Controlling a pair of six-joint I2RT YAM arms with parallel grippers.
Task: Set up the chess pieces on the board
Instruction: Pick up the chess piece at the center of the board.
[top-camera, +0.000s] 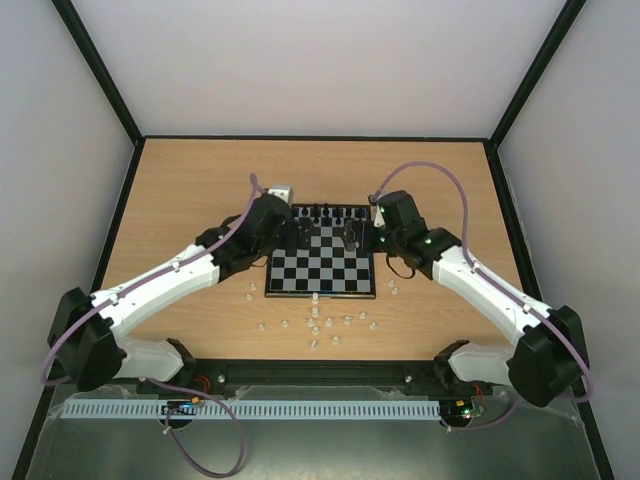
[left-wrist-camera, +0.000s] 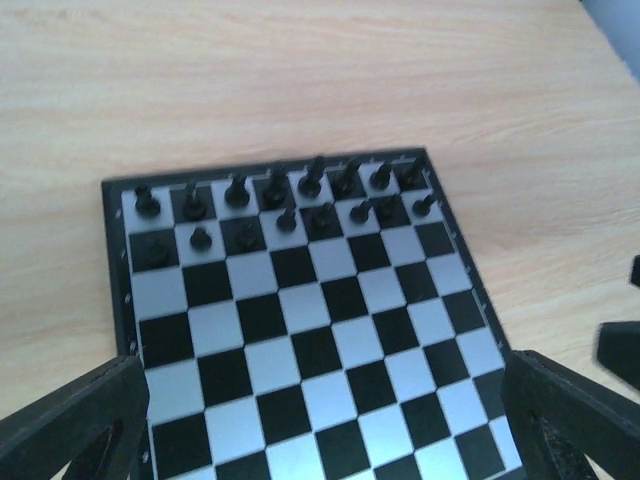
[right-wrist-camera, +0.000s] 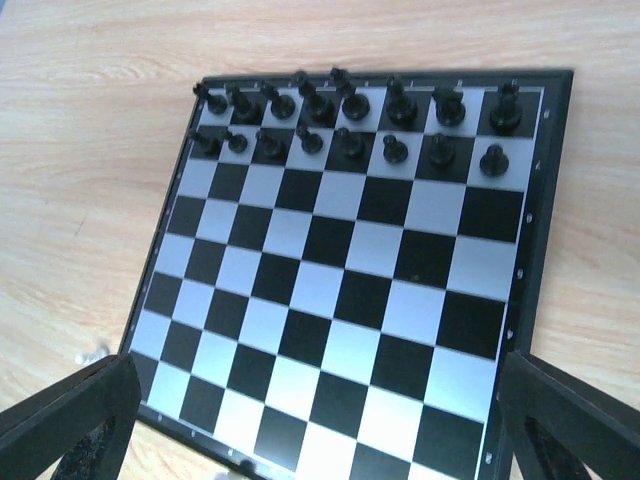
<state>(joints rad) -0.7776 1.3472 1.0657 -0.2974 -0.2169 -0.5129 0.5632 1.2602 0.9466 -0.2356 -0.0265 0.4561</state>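
The board (top-camera: 320, 272) lies flat in the middle of the table. Black chess pieces (top-camera: 326, 213) fill its two far rows, also clear in the left wrist view (left-wrist-camera: 285, 200) and the right wrist view (right-wrist-camera: 350, 120). Several white chess pieces (top-camera: 328, 322) lie scattered on the wood just in front of the board. My left gripper (top-camera: 286, 236) hovers over the board's far left part, open, its fingers (left-wrist-camera: 85, 415) wide apart over bare squares (left-wrist-camera: 300, 330). My right gripper (top-camera: 362, 236) hovers over the far right part, open and holding nothing, above the board (right-wrist-camera: 330, 300).
A small pale box (top-camera: 281, 189) is part of the left wrist. One white piece (top-camera: 393, 288) lies off the board's right front corner. Black frame posts and pale walls (top-camera: 120, 110) enclose the wooden table. The arm bases stand on the near rail (top-camera: 320, 375).
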